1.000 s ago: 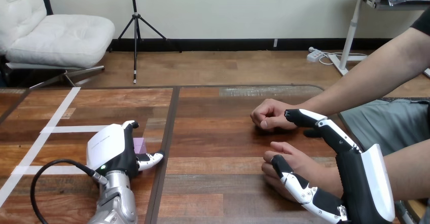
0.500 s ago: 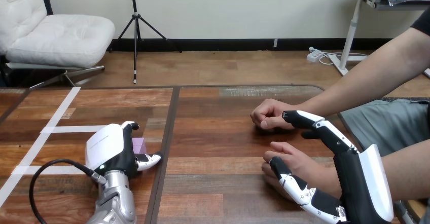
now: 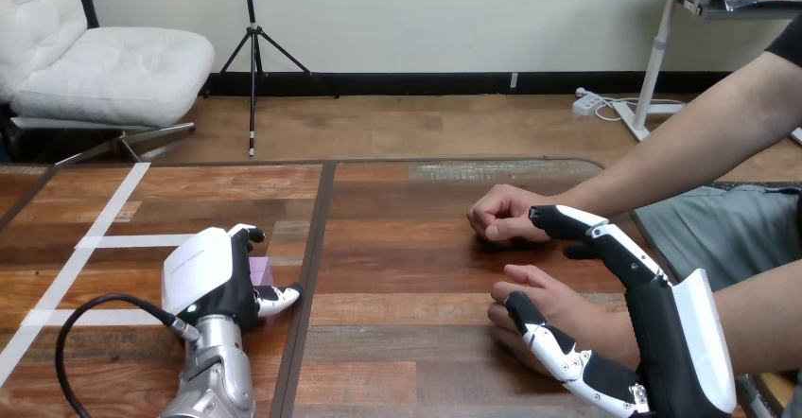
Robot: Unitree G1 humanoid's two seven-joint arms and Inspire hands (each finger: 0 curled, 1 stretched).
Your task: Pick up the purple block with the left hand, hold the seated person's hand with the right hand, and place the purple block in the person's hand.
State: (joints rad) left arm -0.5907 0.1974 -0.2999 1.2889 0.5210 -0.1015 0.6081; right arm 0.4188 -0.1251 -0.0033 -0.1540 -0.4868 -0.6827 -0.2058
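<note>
Purple block (image 3: 261,270), on bench (image 3: 407,248): my left hand (image 3: 203,271) curled round it. My right hand (image 3: 676,342): spread wide, flanking person's nearer hand (image 3: 544,300).

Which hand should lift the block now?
Left. The left hand sits right at the purple block. The right hand is across the table, clear of the person's hand.

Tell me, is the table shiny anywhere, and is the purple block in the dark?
Head view: the wooden table has a soft pale sheen near its far edge, with no harsh glare. The purple block is evenly lit, though the left hand covers most of it. That hand's white shell is the brightest thing on the table.
</note>
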